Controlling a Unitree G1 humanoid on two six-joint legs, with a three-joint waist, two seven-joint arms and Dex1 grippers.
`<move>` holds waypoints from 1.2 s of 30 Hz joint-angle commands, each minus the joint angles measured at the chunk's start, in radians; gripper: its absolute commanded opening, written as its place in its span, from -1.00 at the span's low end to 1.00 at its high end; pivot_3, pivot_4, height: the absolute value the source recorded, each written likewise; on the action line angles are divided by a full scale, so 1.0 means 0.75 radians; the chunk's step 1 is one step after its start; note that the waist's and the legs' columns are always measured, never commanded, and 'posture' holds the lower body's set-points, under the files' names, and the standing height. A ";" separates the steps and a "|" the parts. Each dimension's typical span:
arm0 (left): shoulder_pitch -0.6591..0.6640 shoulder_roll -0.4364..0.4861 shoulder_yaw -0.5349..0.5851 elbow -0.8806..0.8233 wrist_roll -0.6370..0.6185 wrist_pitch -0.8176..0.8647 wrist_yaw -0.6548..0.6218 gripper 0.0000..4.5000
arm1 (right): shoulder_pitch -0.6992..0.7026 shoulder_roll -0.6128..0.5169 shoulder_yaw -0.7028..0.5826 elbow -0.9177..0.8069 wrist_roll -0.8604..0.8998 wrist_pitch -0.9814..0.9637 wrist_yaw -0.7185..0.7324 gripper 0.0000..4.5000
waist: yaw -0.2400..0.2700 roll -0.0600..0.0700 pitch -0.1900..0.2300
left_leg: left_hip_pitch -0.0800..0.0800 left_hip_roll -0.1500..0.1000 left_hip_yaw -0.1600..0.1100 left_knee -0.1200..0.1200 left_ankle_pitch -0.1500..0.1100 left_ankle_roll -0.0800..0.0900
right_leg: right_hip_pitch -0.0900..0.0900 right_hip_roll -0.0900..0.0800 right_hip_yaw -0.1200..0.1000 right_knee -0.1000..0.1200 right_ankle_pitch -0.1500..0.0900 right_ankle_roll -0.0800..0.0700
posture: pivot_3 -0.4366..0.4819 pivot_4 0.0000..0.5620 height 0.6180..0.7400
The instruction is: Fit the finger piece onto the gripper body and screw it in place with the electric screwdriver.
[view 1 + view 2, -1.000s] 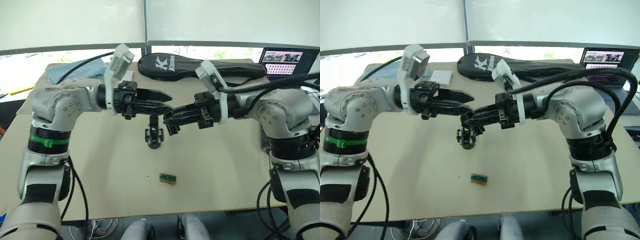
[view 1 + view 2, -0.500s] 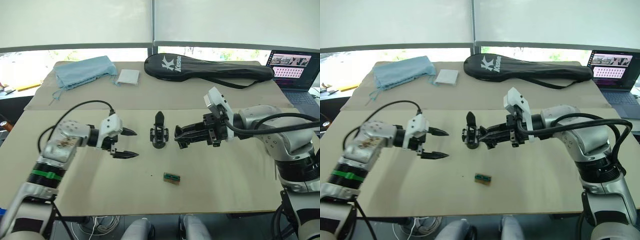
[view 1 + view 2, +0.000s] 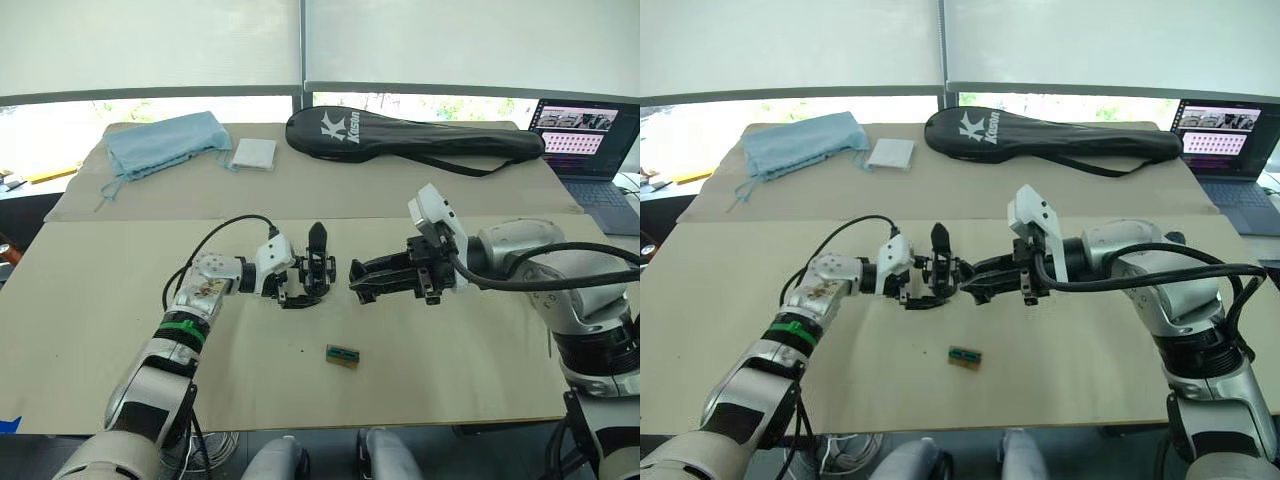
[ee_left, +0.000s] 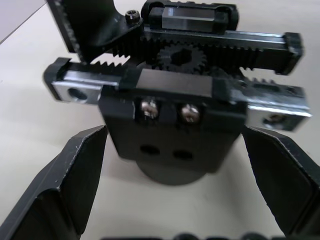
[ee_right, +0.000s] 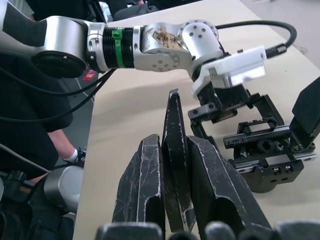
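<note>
Two hands: left hand point(image 4: 175, 200) open astride gripper body point(image 4: 172, 125), right hand point(image 5: 172, 200) pinching finger piece point(image 5: 174, 145).

1. The gripper body point(image 3: 317, 268) stands in the middle of the table point(image 3: 90, 300). The left gripper point(image 3: 287, 284) has 1 finger on each side of it, so that side is blocked.
2. The right gripper point(image 3: 362, 284) comes in from the other side, closed on the finger piece point(image 5: 175, 150). Just a small gap is left between it and the gripper body.
3. A small green block point(image 3: 340, 356) lies near, toward the front edge.
4. The long black bag point(image 3: 420, 134), blue cloth point(image 3: 165, 142) and white pad point(image 3: 254, 153) sit close together at the back.
</note>
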 commanded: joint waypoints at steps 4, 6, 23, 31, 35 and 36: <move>-0.036 -0.050 0.007 0.108 0.031 -0.096 -0.033 0.04 | 0.063 0.043 -0.041 -0.005 -0.058 -0.234 0.009 -0.86 | 0.001 0.000 0.000 | -0.005 0.000 -0.001 0.004 0.000 0.000 | -0.003 0.000 0.000 0.001 0.000 0.000 | -0.05 -0.47 0.94; -0.023 -0.070 0.014 0.092 0.022 -0.093 -0.030 0.04 | 0.083 0.080 -0.034 0.037 -0.099 -0.351 0.029 -0.86 | 0.000 0.000 0.000 | -0.004 0.000 -0.002 0.004 0.000 0.000 | -0.002 0.000 0.000 0.001 0.000 0.000 | -0.05 -0.47 0.94; 0.071 -0.180 -0.024 -0.138 0.086 -0.008 0.080 0.04 | 0.080 0.317 0.039 0.433 -0.251 -0.759 0.172 -0.86 | -0.001 0.000 0.000 | -0.005 -0.005 -0.004 0.007 0.000 0.002 | -0.001 0.002 -0.004 0.002 0.002 0.003 | -0.05 -0.47 0.94; 0.075 -0.177 -0.031 -0.143 0.097 -0.012 0.076 0.04 | 0.063 0.354 0.045 0.518 -0.290 -0.790 0.188 -0.86 | -0.002 0.000 0.000 | -0.005 -0.005 -0.004 0.007 0.000 0.002 | -0.001 0.002 -0.004 0.002 0.002 0.003 | -0.05 -0.47 0.94; 0.073 -0.177 -0.032 -0.145 0.098 -0.011 0.075 0.04 | 0.049 0.366 0.051 0.569 -0.319 -0.803 0.181 -0.86 | -0.003 0.000 -0.001 | -0.004 -0.005 -0.004 0.007 0.000 0.002 | -0.001 0.002 -0.004 0.002 0.002 0.003 | -0.05 -0.47 0.94; 0.074 -0.177 -0.033 -0.149 0.097 -0.009 0.075 0.04 | 0.046 0.365 0.053 0.584 -0.326 -0.802 0.184 -0.86 | -0.003 0.000 -0.001 | -0.004 -0.005 -0.004 0.007 0.000 0.002 | -0.001 0.002 -0.004 0.002 0.002 0.003 | -0.05 -0.47 0.94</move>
